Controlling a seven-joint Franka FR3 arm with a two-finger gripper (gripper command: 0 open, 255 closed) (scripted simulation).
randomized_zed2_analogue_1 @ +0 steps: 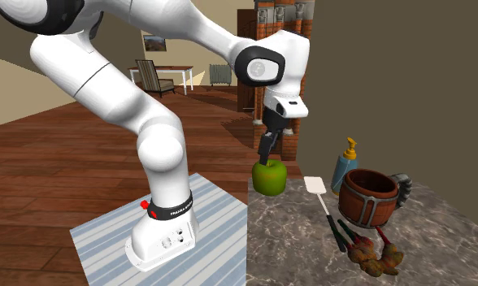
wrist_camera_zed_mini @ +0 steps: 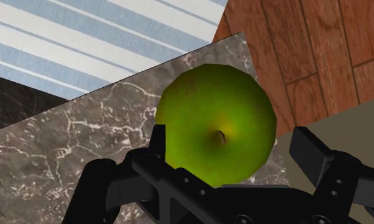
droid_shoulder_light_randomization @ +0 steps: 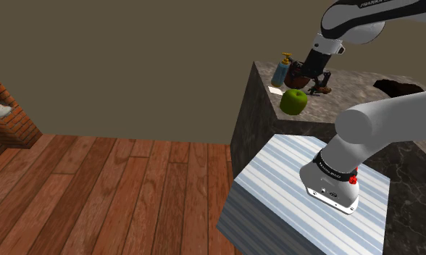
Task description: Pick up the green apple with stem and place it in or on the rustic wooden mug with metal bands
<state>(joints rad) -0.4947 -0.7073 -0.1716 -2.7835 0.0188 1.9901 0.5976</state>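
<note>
The green apple (randomized_zed2_analogue_1: 269, 178) rests stem up on the dark marble counter (randomized_zed2_analogue_1: 294, 252), close to the corner nearest the stand. My gripper (randomized_zed2_analogue_1: 265, 153) hangs directly over it, open. In the wrist view the apple (wrist_camera_zed_mini: 211, 121) lies between the fingers (wrist_camera_zed_mini: 159, 137), which stand apart on either side of it without clasping it. The wooden mug with metal bands (randomized_zed2_analogue_1: 369, 197) stands upright further along the counter, to the second exterior view's right of the apple. In the shoulder view the apple (droid_shoulder_light_randomization: 293, 101) sits at the counter's near corner, below the hand.
A blue bottle with a yellow pump (randomized_zed2_analogue_1: 345, 166) stands behind the mug. A white spatula (randomized_zed2_analogue_1: 315, 187) and knobbly reddish-brown roots (randomized_zed2_analogue_1: 353, 240) lie in front of it. The striped stand (randomized_zed2_analogue_1: 217, 213) adjoins the counter. Wooden floor (droid_shoulder_light_randomization: 110, 195) lies beyond the counter edge.
</note>
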